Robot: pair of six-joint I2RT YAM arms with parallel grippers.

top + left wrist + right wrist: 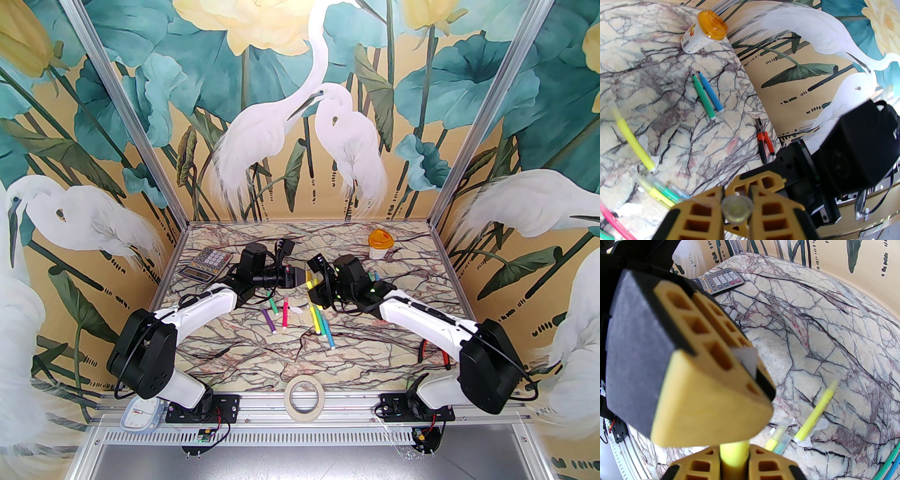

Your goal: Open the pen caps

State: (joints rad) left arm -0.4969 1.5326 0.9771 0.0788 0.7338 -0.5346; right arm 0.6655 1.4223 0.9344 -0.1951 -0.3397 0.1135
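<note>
A yellow pen [309,280] is held level above the table between my two grippers. My right gripper [734,458] is shut on its yellow body [734,449]. In the left wrist view, my left gripper [737,207] is shut on the pen's clear cap [737,208], seen end-on. The two grippers meet tip to tip over the table's middle, left gripper [300,276] facing right gripper [315,282]. Other pens lie below: purple [268,320], pink [285,316], yellow [312,318], blue [330,337]. A green pen [703,96] and a blue pen [710,92] lie apart.
A calculator [206,265] sits at the back left and a white cup with an orange lid [379,243] at the back right. Orange-handled pliers [424,349] lie under the right arm. A tape roll [303,393] rests at the near edge. Small clear bits [822,425] lie by the pens.
</note>
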